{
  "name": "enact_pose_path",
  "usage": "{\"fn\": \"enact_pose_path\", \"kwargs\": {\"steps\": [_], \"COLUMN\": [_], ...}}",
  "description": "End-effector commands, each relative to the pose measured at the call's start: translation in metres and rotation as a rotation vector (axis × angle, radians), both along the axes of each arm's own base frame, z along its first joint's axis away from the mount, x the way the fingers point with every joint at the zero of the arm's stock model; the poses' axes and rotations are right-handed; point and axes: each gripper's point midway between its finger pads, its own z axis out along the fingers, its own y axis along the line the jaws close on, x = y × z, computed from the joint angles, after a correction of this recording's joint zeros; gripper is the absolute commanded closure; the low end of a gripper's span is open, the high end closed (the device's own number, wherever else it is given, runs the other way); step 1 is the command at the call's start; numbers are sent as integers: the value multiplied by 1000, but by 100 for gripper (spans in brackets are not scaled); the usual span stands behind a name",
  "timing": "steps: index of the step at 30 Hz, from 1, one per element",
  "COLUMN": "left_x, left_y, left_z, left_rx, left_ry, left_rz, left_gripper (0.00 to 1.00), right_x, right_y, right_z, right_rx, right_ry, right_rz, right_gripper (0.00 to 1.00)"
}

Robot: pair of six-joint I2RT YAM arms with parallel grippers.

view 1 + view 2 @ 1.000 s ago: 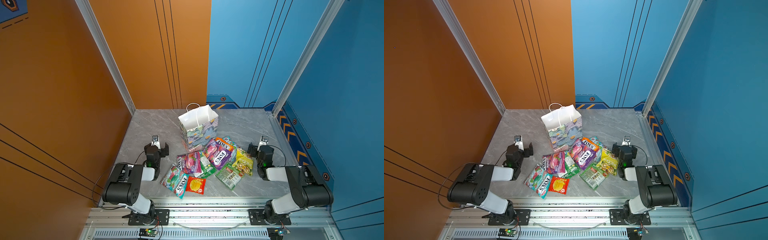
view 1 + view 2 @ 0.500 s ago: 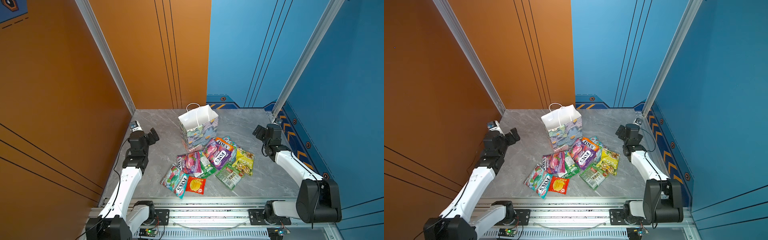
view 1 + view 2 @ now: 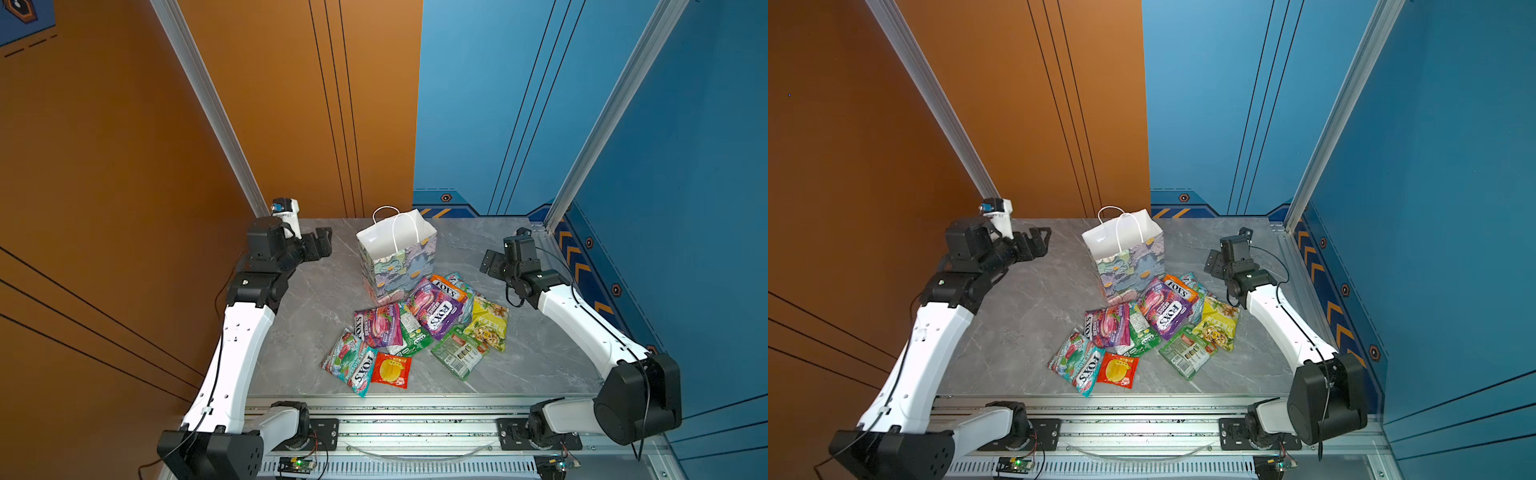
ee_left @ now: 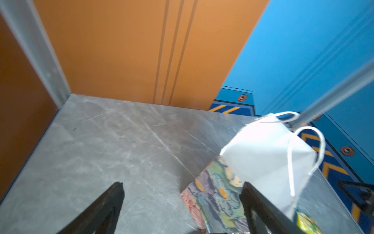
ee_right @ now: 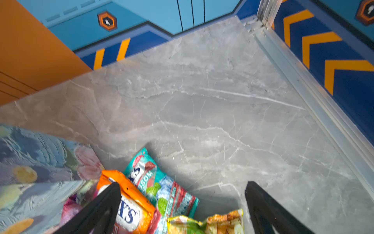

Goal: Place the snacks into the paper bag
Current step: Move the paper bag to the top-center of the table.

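Jaws on both arms are spread wide w/ nothing btwn them. L jaws hang over the far-left part of the bench (image 3: 316, 299), pointing toward the paper bag (image 3: 399, 266) but well apart from it. R jaws hang over the far-right part, near the edge of the snacks (image 3: 432, 316), touching none.

Paper bag stands upright at bench centre-back, mouth open, white inside, cord handles up. Snacks lie on the bench in a loose overlapping pile in front and to the right of the bag. Orange FOX'S pkt (image 3: 446, 286) and purple FOX'S pkt (image 3: 436, 309) lie just beside the bag's foot. Yellow pouch (image 3: 488, 322) is at the right edge, w/ green pouch (image 3: 457, 353) in front of it. Teal FOX'S pkt (image 3: 351, 361) and red-yellow sachet (image 3: 390, 370) are nearest the front, edges overlapping. Right wrist view shows the orange pkt lying over a second teal pkt (image 5: 162, 186).
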Motion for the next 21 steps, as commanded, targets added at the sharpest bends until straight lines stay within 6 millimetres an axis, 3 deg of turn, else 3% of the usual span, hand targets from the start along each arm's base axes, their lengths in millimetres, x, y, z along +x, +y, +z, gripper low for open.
{"fn": "enact_pose_path", "kwargs": {"steps": [1, 7, 10, 21], "left_x": [-1, 11, 15, 53], "left_y": [-35, -85, -99, -101], "left_z": [-13, -29, -38, -52], "left_rx": [93, 205, 238, 316], "left_ry": [95, 203, 256, 323], "left_rz": [-175, -367, -426, -389], "left_gripper": [8, 17, 20, 21], "right_x": [-14, -20, -21, -17], "right_y": [2, 9, 13, 23], "right_z": [-23, -33, -36, -40], "right_rx": [7, 24, 41, 77], "right_ry": [100, 132, 139, 150], "right_rz": [-5, 14, 24, 49], "right_gripper": [3, 4, 5, 6]}}
